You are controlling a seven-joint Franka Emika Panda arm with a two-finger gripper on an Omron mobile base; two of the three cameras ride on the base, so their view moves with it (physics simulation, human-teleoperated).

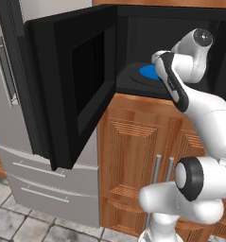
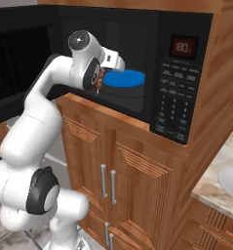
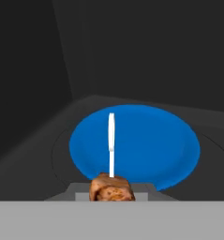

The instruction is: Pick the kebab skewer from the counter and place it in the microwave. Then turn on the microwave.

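Kebab skewer is clamped in the closed gripper above the microwave's blue plate.

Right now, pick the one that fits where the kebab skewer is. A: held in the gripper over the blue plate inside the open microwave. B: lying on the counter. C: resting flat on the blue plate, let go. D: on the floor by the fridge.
A: the gripper is shut on the kebab skewer, its stick pointing out over the blue plate inside the microwave, whose door stands open.
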